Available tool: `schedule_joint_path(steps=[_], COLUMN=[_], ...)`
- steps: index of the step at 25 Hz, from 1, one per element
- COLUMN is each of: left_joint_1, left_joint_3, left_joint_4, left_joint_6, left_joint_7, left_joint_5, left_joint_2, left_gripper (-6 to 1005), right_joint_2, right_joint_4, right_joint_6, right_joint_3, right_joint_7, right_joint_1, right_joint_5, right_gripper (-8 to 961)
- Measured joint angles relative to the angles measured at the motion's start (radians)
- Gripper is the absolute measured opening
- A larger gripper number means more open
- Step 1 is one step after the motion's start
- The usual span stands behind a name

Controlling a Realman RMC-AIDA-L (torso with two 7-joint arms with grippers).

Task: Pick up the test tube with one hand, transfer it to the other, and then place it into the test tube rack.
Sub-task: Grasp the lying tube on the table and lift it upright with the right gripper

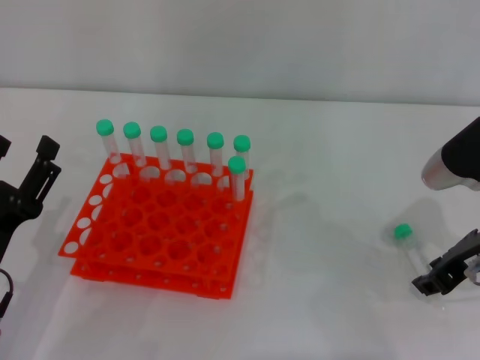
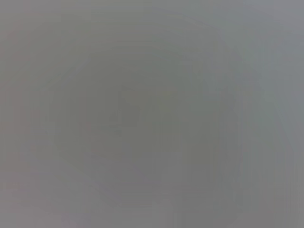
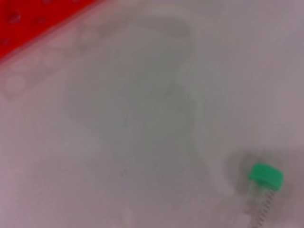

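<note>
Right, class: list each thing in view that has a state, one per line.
test tube: capped, held in the right gripper
right gripper: holding the tube by its lower end
left gripper: beside the rack, holding nothing
test tube rack: seven capped tubes upright, most holes free

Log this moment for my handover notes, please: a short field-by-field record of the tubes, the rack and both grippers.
test tube: held in the right gripper, green cap toward the rack
test tube rack: orange, two tiers, at the robot's left
tubes in rack: seven, upright, green caps, along the far side
right gripper: low over the table, gripping the tube near its tapered end
left gripper: left of the rack, holding nothing
</note>
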Motion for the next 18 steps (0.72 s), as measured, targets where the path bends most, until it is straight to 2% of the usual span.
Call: schedule_joint_path(steps=[10,13,18], left_joint_1=[-0.003,-0.002,-0.004], left_joint_3=[0.000,-0.001,-0.001], left_joint_4=[0.002,0.010,0.017], left_joint_6=[0.002,0.002,0.002], left_joint_7=[0.000,0.000,0.000], left_joint_5=[-0.002,-0.003,-0.004], left_joint_2=[0.001,0.001,0.001], left_gripper=[859,859,859], right_joint_2=[0.001,0.000,-0.001], right_joint_4=[0.052,0.080,0.094], right_joint_6=[-0.002,-0.002,0.004], right_joint_3=[-0.006,-0.012,-0.012], right_joint_7=[0.008,0.010,0.012], right_joint_1=[0.040,0.060,0.072], right_joint_5=[-0.003,-0.002,-0.002], right_gripper=[403,301,279])
